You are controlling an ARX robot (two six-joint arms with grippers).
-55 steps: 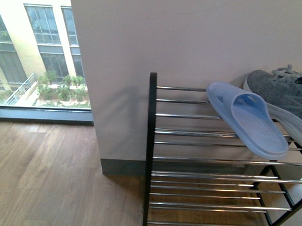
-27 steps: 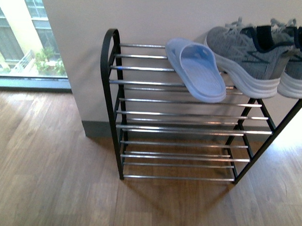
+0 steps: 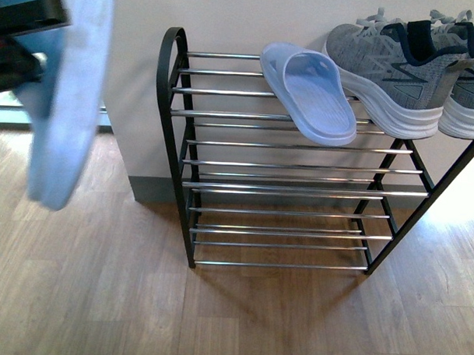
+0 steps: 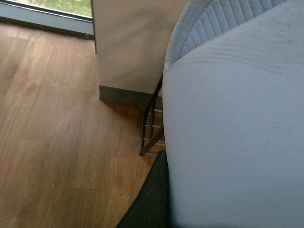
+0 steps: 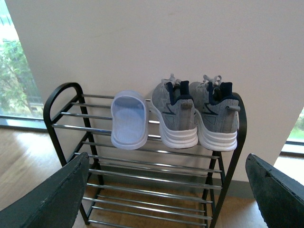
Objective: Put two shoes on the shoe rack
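Note:
The black shoe rack (image 3: pixel 176 144) with chrome bars stands against the wall. On its top tier lie a light-blue slide (image 3: pixel 310 90) and, to its right, two grey sneakers (image 3: pixel 388 74) (image 3: pixel 466 84). My left gripper (image 3: pixel 27 42) is at the far upper left, shut on a second light-blue slide (image 3: pixel 68 101) that hangs sole-out, left of the rack and above the floor. In the left wrist view that slide (image 4: pixel 237 133) fills the picture beside one dark finger (image 4: pixel 152 199). My right gripper (image 5: pixel 166 194) is open and faces the rack (image 5: pixel 61 123), with the racked slide (image 5: pixel 129 118) and sneakers (image 5: pixel 176 114) beyond.
A pale wall (image 3: pixel 227 21) backs the rack, with a dark skirting (image 3: pixel 151 192) at its foot. A window (image 3: pixel 6 99) reaches the floor at the left. Wooden floor (image 3: pixel 101 282) spreads in front. The rack's three lower tiers (image 3: pixel 282 214) hold nothing.
The left gripper with the held slide has come into the front view at the upper left. The view swung to take in the whole rack, then steadied. The racked shoes have not moved.

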